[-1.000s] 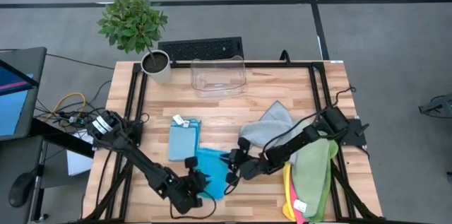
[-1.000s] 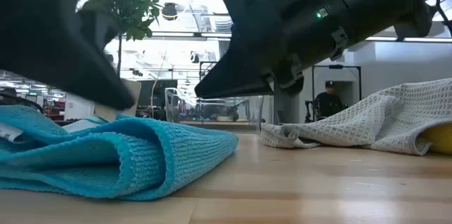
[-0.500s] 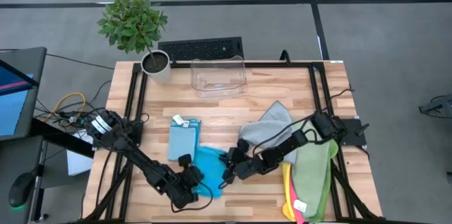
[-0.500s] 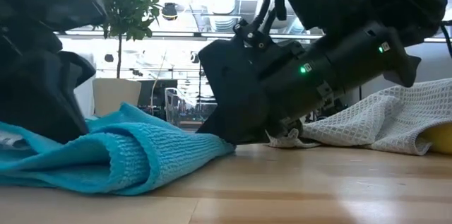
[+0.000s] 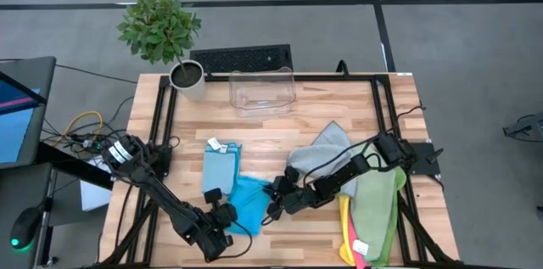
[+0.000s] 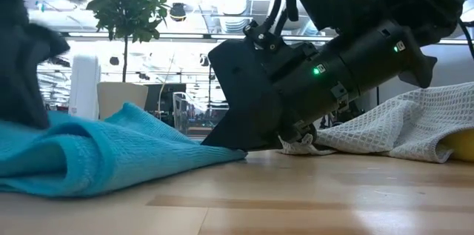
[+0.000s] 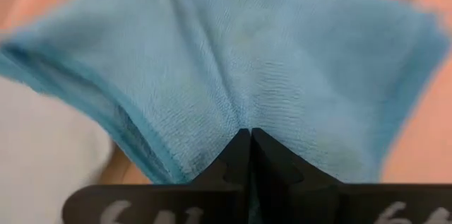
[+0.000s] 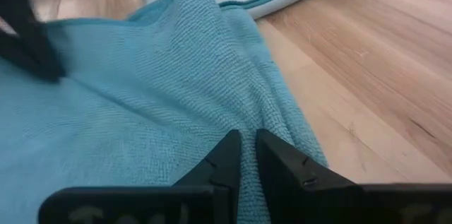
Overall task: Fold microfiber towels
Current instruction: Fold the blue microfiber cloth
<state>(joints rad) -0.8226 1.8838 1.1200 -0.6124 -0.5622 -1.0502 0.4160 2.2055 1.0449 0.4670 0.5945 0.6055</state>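
Work surface: wooden table (image 5: 280, 125) framed by black rails, with grey floor around it; the low view looks across it into a bright room with shelving

Background items: potted plant (image 5: 161, 31) at the far left corner, keyboard (image 5: 241, 58) and clear plastic bin (image 5: 262, 89) at the far edge; none is in use

Teal towel (image 5: 248, 204): lies rumpled on the near centre of the table, between the two grippers, its cloth raised in soft ridges rather than flat

Left gripper (image 5: 222, 215): at the towel's near left edge, fingers pressed together on a pinch of the teal cloth, as the left wrist view shows the fabric drawn into the fingertips

Right gripper (image 5: 277, 202): low on the towel's right edge, fingers nearly together with a thin fold of teal cloth between them, as the right wrist view shows

Reason for the hold: two grips at opposite edges judged to let the arms tension and carry the cloth as one sheet, so a fold lands square

Light blue towel (image 5: 221, 167): folded flat just beyond the teal one, white tag (image 5: 214, 143) at its far end; judged finished

Waiting stock: grey towel (image 5: 327, 150) behind the right arm; green towel (image 5: 373, 210) with yellow and pink edges beneath, near the right rail

Risk: cloth may slip from a shallow pinch
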